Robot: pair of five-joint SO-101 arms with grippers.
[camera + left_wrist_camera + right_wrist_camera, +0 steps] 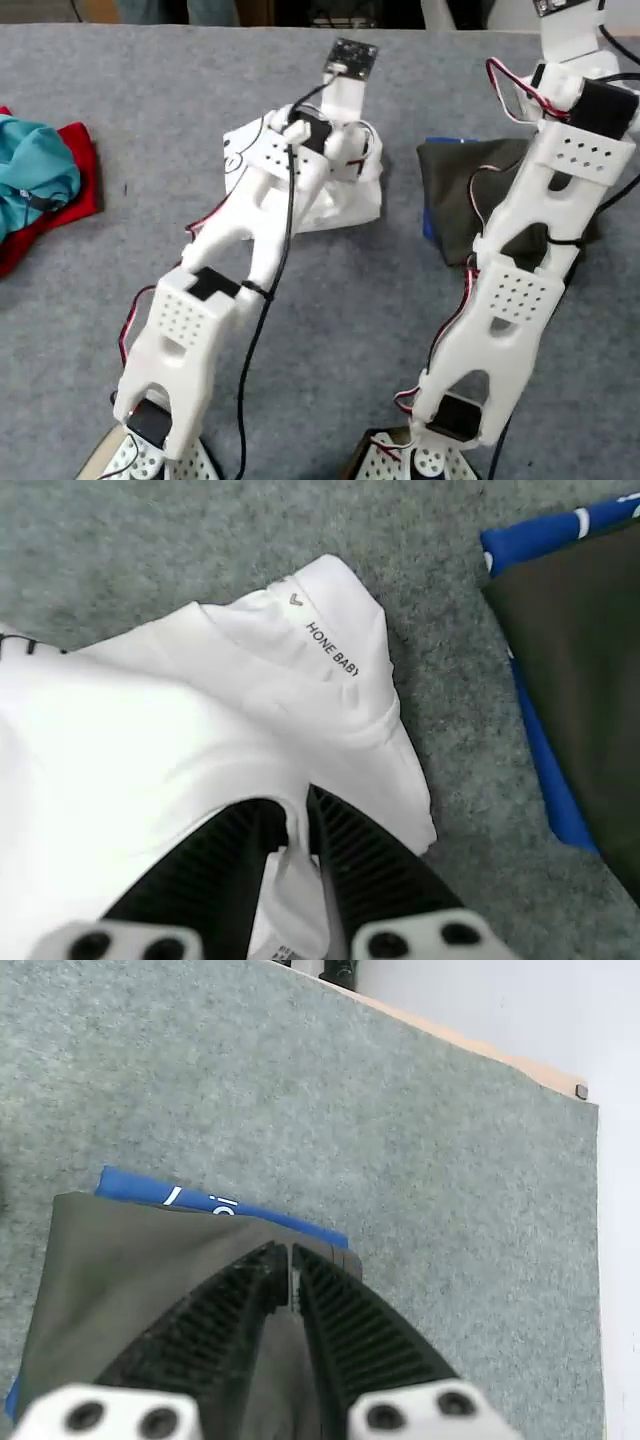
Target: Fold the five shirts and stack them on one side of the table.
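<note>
Grey table (150, 110), left arm (190, 320) hiding white shirt (150, 730), blue shirt (545, 535) mostly covered

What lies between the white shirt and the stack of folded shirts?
Only bare grey table: a strip separates the white shirt from the stack, seen in the high view and the left wrist view.

White perforated arms (190, 320) with black motors (605, 105), red-and-black cables (510, 88) and ribbed black jaws.
</note>
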